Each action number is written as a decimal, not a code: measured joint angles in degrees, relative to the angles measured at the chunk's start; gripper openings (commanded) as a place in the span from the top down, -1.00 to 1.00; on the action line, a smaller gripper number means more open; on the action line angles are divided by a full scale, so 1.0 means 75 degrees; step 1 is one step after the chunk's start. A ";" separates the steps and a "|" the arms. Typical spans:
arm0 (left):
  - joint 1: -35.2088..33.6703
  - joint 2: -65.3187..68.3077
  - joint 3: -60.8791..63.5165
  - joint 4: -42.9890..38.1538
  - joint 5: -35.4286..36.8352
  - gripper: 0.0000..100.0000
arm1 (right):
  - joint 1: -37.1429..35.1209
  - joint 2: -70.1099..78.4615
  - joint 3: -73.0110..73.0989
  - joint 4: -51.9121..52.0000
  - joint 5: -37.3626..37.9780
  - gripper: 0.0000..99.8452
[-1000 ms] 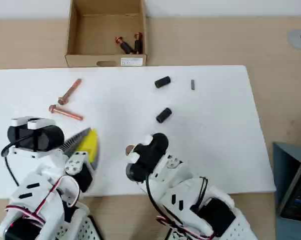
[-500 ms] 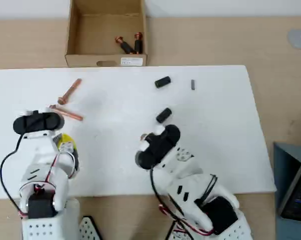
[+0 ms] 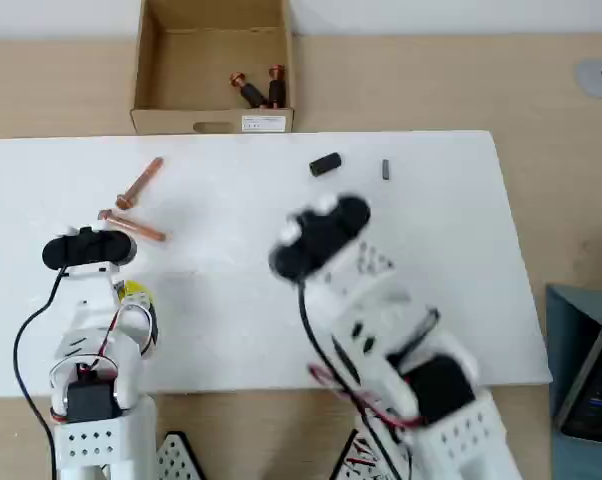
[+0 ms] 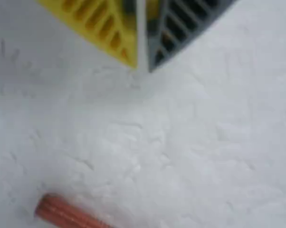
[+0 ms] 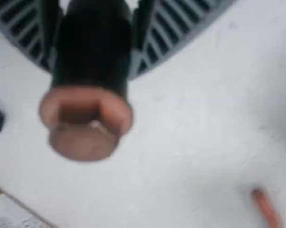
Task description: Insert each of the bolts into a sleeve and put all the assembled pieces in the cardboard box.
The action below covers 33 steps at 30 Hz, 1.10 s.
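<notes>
On the left, the left gripper point(image 4: 142, 64) hangs just over the white mat point(image 3: 461, 300), and its yellow and grey fingers are pressed together with nothing between them. Near it on the mat lie 2 bare bolts, the first bolt point(image 3: 141, 182) and the second bolt point(image 3: 131, 226), close to each other. Next, at the far edge of the mat, sits the cardboard box point(image 3: 171, 121), and 2 joined pieces point(image 3: 249, 90) rest inside it. Further right, the right gripper point(image 5: 93, 57) is up over the middle of the mat, and its fingers are clamped on a third joined piece point(image 5: 88, 95), a black sleeve with a bolt head poking out. Past it, 1 loose sleeve point(image 3: 325, 164) lies on the mat. So I think 3 bolts are in sleeves and 2 are boxed; the held one must go in the box, and the 2 bare bolts need sleeves
</notes>
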 measured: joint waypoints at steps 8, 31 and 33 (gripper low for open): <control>0.0000 0.0000 0.0000 0.0000 0.0000 0.97 | 0.0586 0.4185 -0.2895 -0.1078 0.0000 0.98; -0.0047 0.0000 0.0000 0.0000 0.0012 0.97 | 0.0586 1.4605 -1.2460 -0.1969 0.2379 0.98; -0.0047 0.0000 0.0000 0.0000 0.0012 0.97 | 0.0586 1.5390 -1.3339 -0.1969 0.2778 0.98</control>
